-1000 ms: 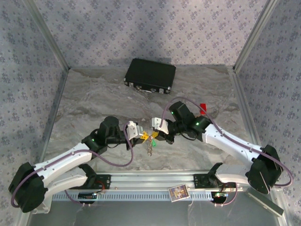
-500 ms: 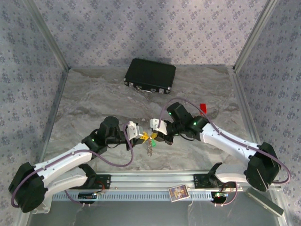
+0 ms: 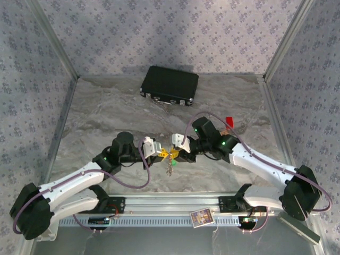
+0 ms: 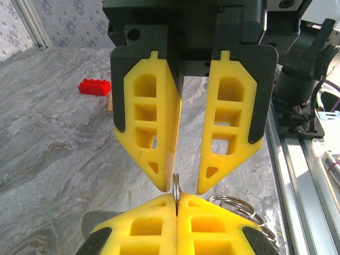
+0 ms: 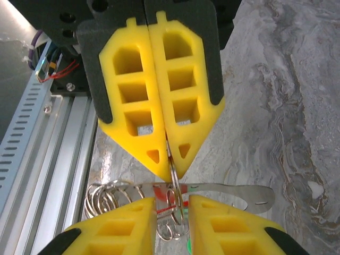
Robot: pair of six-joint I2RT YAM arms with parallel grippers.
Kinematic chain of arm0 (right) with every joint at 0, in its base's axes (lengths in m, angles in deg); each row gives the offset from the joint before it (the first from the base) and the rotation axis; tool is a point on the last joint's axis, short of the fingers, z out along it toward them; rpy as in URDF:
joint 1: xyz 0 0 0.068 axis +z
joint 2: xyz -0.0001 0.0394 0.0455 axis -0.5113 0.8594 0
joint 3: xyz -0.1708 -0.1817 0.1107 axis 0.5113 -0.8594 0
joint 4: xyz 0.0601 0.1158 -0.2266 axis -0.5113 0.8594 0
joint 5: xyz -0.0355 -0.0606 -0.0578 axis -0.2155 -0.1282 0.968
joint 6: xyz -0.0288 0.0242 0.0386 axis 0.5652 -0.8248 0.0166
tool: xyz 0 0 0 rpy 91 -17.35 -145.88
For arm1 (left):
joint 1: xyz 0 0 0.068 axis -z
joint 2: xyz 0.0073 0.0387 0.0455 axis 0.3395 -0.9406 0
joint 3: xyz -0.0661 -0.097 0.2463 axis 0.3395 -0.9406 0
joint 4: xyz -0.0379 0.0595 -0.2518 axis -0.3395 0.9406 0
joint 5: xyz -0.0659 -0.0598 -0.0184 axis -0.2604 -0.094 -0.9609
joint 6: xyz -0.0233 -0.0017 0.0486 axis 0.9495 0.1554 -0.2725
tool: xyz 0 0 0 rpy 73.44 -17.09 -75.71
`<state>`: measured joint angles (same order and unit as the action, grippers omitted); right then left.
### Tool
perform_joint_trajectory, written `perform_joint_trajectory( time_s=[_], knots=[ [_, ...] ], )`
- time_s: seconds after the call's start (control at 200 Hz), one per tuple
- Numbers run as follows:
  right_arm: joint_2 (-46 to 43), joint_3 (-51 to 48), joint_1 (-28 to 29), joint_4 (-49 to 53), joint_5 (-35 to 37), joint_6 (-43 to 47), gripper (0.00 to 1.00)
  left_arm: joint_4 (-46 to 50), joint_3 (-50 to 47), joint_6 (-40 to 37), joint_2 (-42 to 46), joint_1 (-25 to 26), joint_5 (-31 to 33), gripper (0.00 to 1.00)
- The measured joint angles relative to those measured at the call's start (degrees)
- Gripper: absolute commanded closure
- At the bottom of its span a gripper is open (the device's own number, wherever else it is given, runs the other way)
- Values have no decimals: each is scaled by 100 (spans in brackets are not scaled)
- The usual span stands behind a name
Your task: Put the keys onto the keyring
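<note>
Near edge first: both arms reach in from the rail (image 3: 175,204) and meet nose to nose mid-table, lifted off the marble (image 3: 106,117)

My left gripper (image 4: 177,202) is pinched together on the keyring (image 4: 176,184). It grips the ring edge-on, so the loop stands upright with its rim facing the other arm; I read this as the anchor hand

Opposite it, the right gripper (image 5: 173,206) has its jaws apart, straddling the ring's rim, not clamped on anything I can see. My guess is it's open either to re-grip or after letting a key go; can't tell which

The keys (image 5: 234,193) hang right at the ring. One flat blade lies sideways just past the right fingertips, with a bit of red tag beside the ring and a green fleck lower down. A bunch of small split rings (image 5: 106,197) dangles beside them on the rail side. I can't confirm either key is threaded onto the loop, too tangled

Farther out, the red block (image 4: 95,86) sits with a tan block (image 4: 110,103) just beside it, well apart from the work. The black case (image 3: 170,85) is at the far wall, not involved
</note>
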<state>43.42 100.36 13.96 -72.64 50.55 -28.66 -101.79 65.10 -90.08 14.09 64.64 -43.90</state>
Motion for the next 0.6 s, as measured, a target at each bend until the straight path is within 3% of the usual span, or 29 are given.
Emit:
perform_joint_trajectory(
  time_s=[0.215,0.245,0.36,0.6],
  knots=[
    [92,-7,7,-157,-39,-166,100,-55,-11,2,0,-2,13,100],
    [92,-7,7,-153,-39,-149,100,-55,-11,4,0,-4,15,99],
    [92,9,22,-55,11,-98,100,-28,-11,-31,0,0,28,77],
    [251,525,212,813,442,367,100,590,258,-166,-55,76,42,79]
  ],
)
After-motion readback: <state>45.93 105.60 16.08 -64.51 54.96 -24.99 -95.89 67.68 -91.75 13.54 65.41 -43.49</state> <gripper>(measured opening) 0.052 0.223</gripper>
